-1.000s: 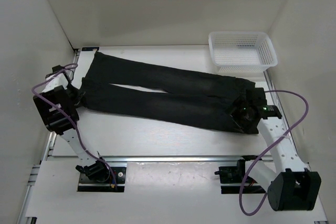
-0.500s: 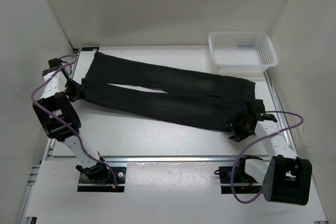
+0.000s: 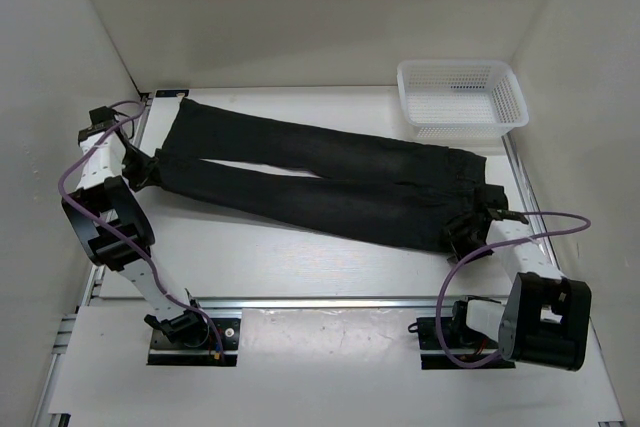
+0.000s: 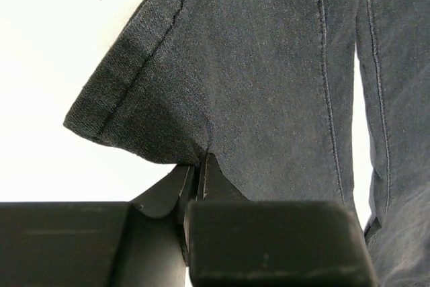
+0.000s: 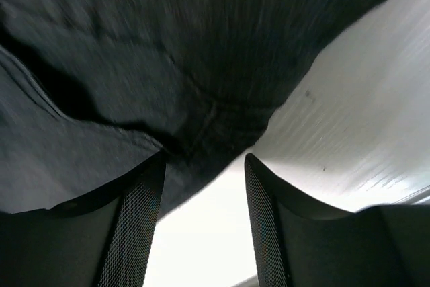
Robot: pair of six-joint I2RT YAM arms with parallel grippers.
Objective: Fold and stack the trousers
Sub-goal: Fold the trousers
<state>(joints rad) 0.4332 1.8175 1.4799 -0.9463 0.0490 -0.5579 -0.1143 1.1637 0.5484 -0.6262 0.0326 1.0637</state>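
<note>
The black trousers [image 3: 320,179] lie across the white table, leg cuffs at the left, the near one lifted, waistband at the right. My left gripper [image 3: 143,173] is shut on the cuff hem of the near leg; in the left wrist view the fingers [image 4: 201,183] pinch the dark fabric [image 4: 269,78]. My right gripper [image 3: 466,237] is open at the near corner of the waistband. In the right wrist view the gripper [image 5: 205,166] stands open, its left finger over the fabric edge [image 5: 201,65], the other over bare table.
A white mesh basket [image 3: 460,97] stands at the back right corner. White walls close in the table on the left, back and right. A metal rail [image 3: 320,300] runs along the table's near edge.
My right arm has drawn back and lowered to the waistband's near corner. My left gripper has shifted slightly toward the back left with the cuff. The trousers lie about as before.
</note>
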